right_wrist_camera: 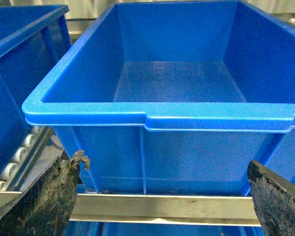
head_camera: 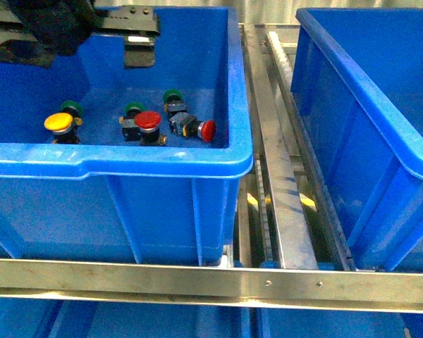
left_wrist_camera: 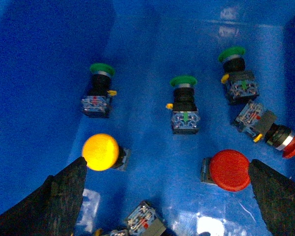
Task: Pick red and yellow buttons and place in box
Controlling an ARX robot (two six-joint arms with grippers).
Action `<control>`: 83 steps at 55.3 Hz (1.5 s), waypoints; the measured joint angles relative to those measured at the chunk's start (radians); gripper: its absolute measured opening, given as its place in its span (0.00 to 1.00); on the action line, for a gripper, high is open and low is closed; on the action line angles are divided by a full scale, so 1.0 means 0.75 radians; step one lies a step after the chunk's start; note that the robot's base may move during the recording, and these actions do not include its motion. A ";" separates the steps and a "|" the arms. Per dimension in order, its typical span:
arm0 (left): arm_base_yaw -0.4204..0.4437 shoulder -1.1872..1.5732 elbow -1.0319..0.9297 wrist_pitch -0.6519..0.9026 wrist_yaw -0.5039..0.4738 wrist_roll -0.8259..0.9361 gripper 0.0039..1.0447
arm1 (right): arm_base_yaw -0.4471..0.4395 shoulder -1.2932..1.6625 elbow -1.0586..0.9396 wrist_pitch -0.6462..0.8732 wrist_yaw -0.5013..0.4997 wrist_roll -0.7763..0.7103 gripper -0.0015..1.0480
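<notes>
My left fingers point(left_wrist_camera: 64, 196) are spread: the yellow button point(left_wrist_camera: 101, 152) lies just beside one, a red button point(left_wrist_camera: 229, 169) near the other. My right fingers point(right_wrist_camera: 44, 196) are apart too.

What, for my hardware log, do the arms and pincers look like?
The left pincer and right pincer each have two black, wedge-shaped fingers with a rough, grainy surface. The right one's fingers look scuffed, one tip frayed. The left arm is black; no markings show.

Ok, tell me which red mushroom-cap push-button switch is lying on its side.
The red mushroom-cap switch nearest the right wall of the blue plastic bin: its cap points sideways, while the other red switch stands cap-up.
</notes>
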 joint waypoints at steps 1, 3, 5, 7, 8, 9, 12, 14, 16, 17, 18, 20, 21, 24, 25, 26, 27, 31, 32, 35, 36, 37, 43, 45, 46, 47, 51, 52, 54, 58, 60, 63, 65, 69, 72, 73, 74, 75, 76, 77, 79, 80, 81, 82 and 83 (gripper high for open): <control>-0.004 0.022 0.021 -0.010 0.001 -0.003 0.93 | 0.000 0.000 0.000 0.000 0.000 -0.001 0.94; -0.011 0.063 0.054 -0.014 0.003 -0.006 0.93 | 0.000 0.000 0.000 0.000 0.000 0.000 0.94; -0.019 0.105 0.094 -0.021 0.007 -0.006 0.93 | 0.000 0.000 0.000 0.000 0.000 0.000 0.94; -0.026 0.129 0.120 -0.024 0.013 -0.007 0.93 | 0.000 0.000 0.000 0.000 0.000 0.000 0.94; -0.031 0.146 0.139 -0.030 0.016 -0.008 0.93 | 0.000 0.000 0.000 0.000 0.000 0.000 0.94; -0.035 0.158 0.152 -0.036 0.016 -0.009 0.93 | 0.000 0.000 0.000 0.000 0.000 0.000 0.94; -0.046 0.188 0.191 -0.056 0.016 -0.016 0.93 | 0.000 0.000 0.000 0.000 0.000 0.000 0.94; -0.050 0.204 0.208 -0.066 0.015 -0.019 0.93 | 0.000 0.000 0.000 0.000 0.000 0.000 0.94; -0.057 0.220 0.220 -0.078 0.006 -0.022 0.93 | 0.000 0.000 0.000 0.000 0.000 0.000 0.94; -0.060 0.226 0.223 -0.081 0.002 -0.021 0.93 | 0.000 0.000 0.000 0.000 0.000 0.000 0.94; -0.063 0.230 0.226 -0.086 0.000 -0.022 0.93 | 0.000 0.000 0.000 0.000 0.000 0.000 0.94; -0.068 0.244 0.230 -0.100 -0.005 -0.022 0.93 | 0.000 0.000 0.000 0.000 0.000 0.000 0.94; -0.070 0.248 0.230 -0.102 -0.007 -0.023 0.93 | 0.000 0.000 0.000 0.000 0.000 0.000 0.94; -0.074 0.265 0.231 -0.110 -0.009 -0.025 0.93 | 0.000 0.000 0.000 0.000 0.000 0.000 0.94; -0.075 0.271 0.232 -0.112 -0.011 -0.025 0.93 | 0.000 0.000 0.000 0.000 0.000 0.000 0.94; -0.075 0.274 0.233 -0.113 -0.012 -0.025 0.93 | 0.000 0.000 0.000 0.000 0.000 0.000 0.94; -0.075 0.279 0.233 -0.114 -0.012 -0.025 0.93 | 0.000 0.000 0.000 0.000 0.000 0.000 0.94; -0.075 0.301 0.242 -0.130 -0.016 -0.026 0.93 | 0.000 0.000 0.000 0.000 0.000 0.000 0.94; -0.075 0.303 0.243 -0.130 -0.016 -0.026 0.93 | 0.000 0.000 0.000 0.000 0.000 0.000 0.94; -0.074 0.312 0.246 -0.133 -0.021 -0.026 0.93 | 0.000 0.000 0.000 0.000 0.000 0.000 0.94; -0.073 0.315 0.248 -0.135 -0.024 -0.026 0.93 | 0.000 0.000 0.000 0.000 0.000 0.000 0.94; -0.073 0.316 0.248 -0.136 -0.024 -0.026 0.93 | 0.000 0.000 0.000 0.000 0.000 0.000 0.94; -0.069 0.333 0.252 -0.149 -0.027 -0.037 0.93 | 0.000 0.000 0.000 0.000 0.000 0.000 0.94; -0.068 0.340 0.258 -0.154 -0.027 -0.042 0.93 | 0.000 0.000 0.000 0.000 0.000 0.000 0.94; -0.067 0.343 0.258 -0.154 -0.027 -0.043 0.93 | 0.000 0.000 0.000 0.000 0.000 -0.001 0.94; -0.066 0.350 0.260 -0.156 -0.025 -0.046 0.93 | 0.000 0.000 0.000 0.000 0.000 0.000 0.94; -0.066 0.363 0.266 -0.156 -0.025 -0.049 0.93 | 0.000 0.000 0.000 0.000 0.000 0.000 0.94; -0.066 0.364 0.266 -0.156 -0.023 -0.049 0.93 | 0.000 0.000 0.000 0.000 0.000 0.000 0.94; -0.066 0.367 0.268 -0.157 -0.018 -0.050 0.93 | 0.000 0.000 0.000 0.000 0.000 0.000 0.94; -0.067 0.380 0.280 -0.159 -0.017 -0.051 0.93 | 0.000 0.000 0.000 0.000 0.000 0.000 0.94; -0.067 0.384 0.286 -0.163 -0.018 -0.053 0.93 | 0.000 0.000 0.000 0.000 0.000 0.000 0.94; -0.068 0.388 0.292 -0.168 -0.018 -0.058 0.93 | 0.000 0.000 0.000 0.000 0.000 0.000 0.94; -0.068 0.393 0.301 -0.171 -0.018 -0.062 0.93 | 0.000 0.000 0.000 0.000 0.000 0.000 0.94; -0.069 0.402 0.312 -0.173 -0.018 -0.066 0.93 | 0.000 0.000 0.000 0.000 0.000 0.000 0.94; -0.070 0.405 0.315 -0.173 -0.018 -0.066 0.93 | 0.000 0.000 0.000 0.000 0.000 0.000 0.94; -0.070 0.407 0.316 -0.173 -0.018 -0.066 0.93 | 0.000 0.000 0.000 0.000 0.000 0.000 0.94; -0.070 0.408 0.317 -0.173 -0.018 -0.066 0.93 | 0.000 0.000 0.000 0.000 0.000 0.000 0.94; -0.070 0.410 0.318 -0.174 -0.018 -0.066 0.93 | 0.000 0.000 0.000 0.000 0.000 0.000 0.94; -0.071 0.415 0.321 -0.174 -0.018 -0.066 0.89 | 0.000 0.000 0.000 0.000 0.000 0.000 0.94; -0.071 0.417 0.323 -0.174 -0.018 -0.066 0.86 | 0.000 0.000 0.000 0.000 0.000 0.000 0.94; -0.072 0.424 0.330 -0.177 -0.017 -0.066 0.79 | 0.000 0.000 0.000 0.000 0.000 0.000 0.94; -0.072 0.428 0.334 -0.180 -0.018 -0.066 0.74 | 0.000 0.000 0.000 0.000 0.000 0.000 0.94; -0.072 0.430 0.336 -0.181 -0.018 -0.067 0.72 | 0.000 0.000 0.000 0.000 0.000 0.000 0.94; -0.073 0.433 0.337 -0.183 -0.018 -0.067 0.68 | 0.000 0.000 0.000 0.000 0.000 0.000 0.94; -0.073 0.436 0.339 -0.183 -0.018 -0.067 0.67 | 0.000 0.000 0.000 0.000 0.000 -0.001 0.94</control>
